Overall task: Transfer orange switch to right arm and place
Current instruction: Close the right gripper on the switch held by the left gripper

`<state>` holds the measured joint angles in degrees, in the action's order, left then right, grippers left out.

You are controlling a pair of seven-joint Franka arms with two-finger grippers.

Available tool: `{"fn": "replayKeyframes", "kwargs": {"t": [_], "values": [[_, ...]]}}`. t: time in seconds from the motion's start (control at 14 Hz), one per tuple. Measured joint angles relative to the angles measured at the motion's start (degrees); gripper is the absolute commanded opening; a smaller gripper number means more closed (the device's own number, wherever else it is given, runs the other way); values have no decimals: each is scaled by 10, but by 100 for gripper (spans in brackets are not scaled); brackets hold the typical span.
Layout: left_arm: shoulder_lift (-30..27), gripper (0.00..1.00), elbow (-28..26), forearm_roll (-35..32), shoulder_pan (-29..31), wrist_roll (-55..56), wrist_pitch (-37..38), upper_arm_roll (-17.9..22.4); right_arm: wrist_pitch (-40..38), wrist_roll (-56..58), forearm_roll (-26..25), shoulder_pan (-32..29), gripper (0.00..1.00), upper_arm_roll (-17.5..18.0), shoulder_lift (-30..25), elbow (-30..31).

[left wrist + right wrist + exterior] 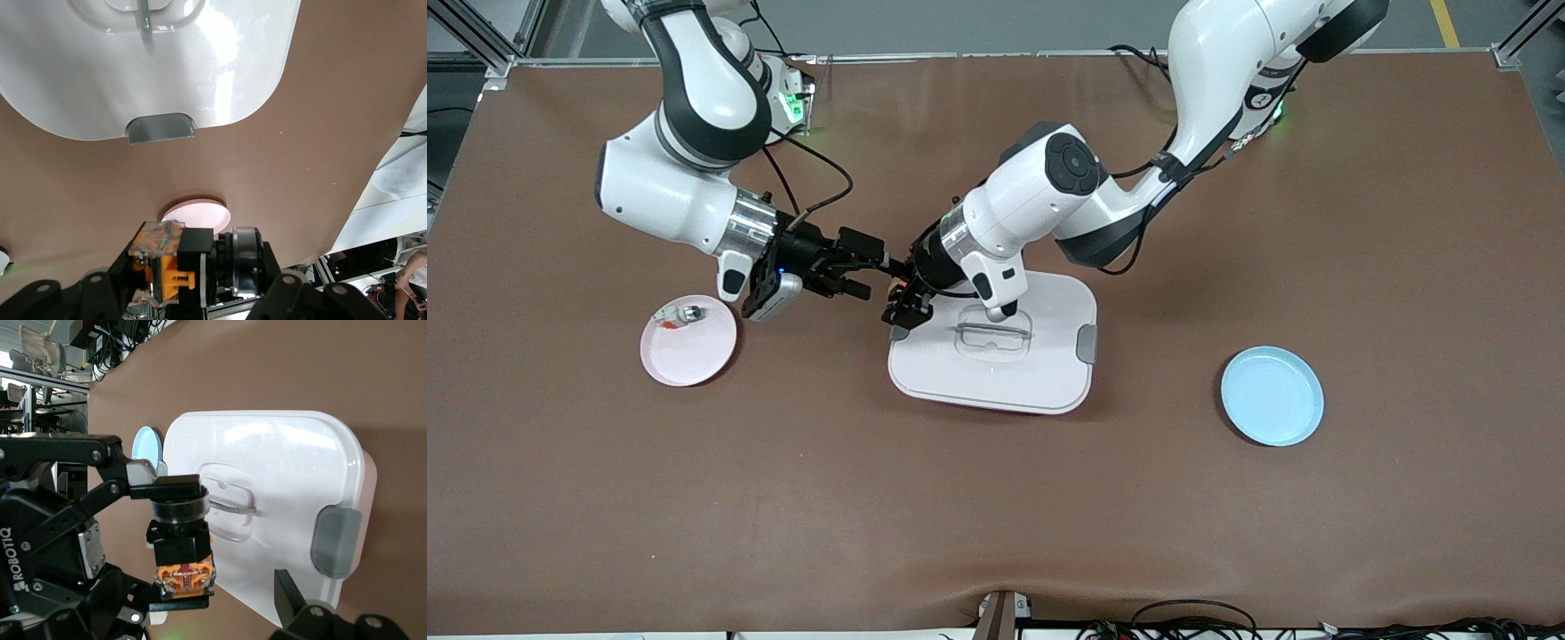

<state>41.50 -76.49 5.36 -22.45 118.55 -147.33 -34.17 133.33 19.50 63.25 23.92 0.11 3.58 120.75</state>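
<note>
Table (996, 498): brown mat surface, both arms reaching in over its middle.
Left arm: comes from its base at the top of front view, elbow bent, wrist dropped over the white lid's edge on the right arm's end.
Left gripper (898, 286): shut on orange switch; fingers (143, 477) clamp it across the body, held in the air over bare mat just beside the lid.
Orange switch (180, 540): stubby black cyl. w/ orange marks, in left gripper's grip, between the two grippers; also seen in left wrist view (167, 267), orange part plain. Not on any plate.
Right arm: reaches in from its base toward the middle, wrist about level.
Right gripper (871, 267): jaws spread wide, nothing held; one finger (290, 593) shows apart from the switch. Tips sit right by the switch; contact can't be told.
White lid (1049, 373): rounded rect., flat on mat at mid-table, grey tabs on two edges, clear recessed handle on top.
Pink plate (694, 356): toward right arm's end, on mat, well apart from lid.
Small silver-white piece (679, 315): w/ red bit, lying on pink plate near its rim.
Blue plate (1272, 396): toward left arm's end, on mat.
</note>
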Motion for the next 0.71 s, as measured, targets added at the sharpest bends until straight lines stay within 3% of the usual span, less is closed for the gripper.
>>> {"fn": "replayKeyframes", "kwargs": {"t": [0.71], "values": [[3,0,0,0,0,0,3,4,17,22,6,7,100,0,10,0]]}}
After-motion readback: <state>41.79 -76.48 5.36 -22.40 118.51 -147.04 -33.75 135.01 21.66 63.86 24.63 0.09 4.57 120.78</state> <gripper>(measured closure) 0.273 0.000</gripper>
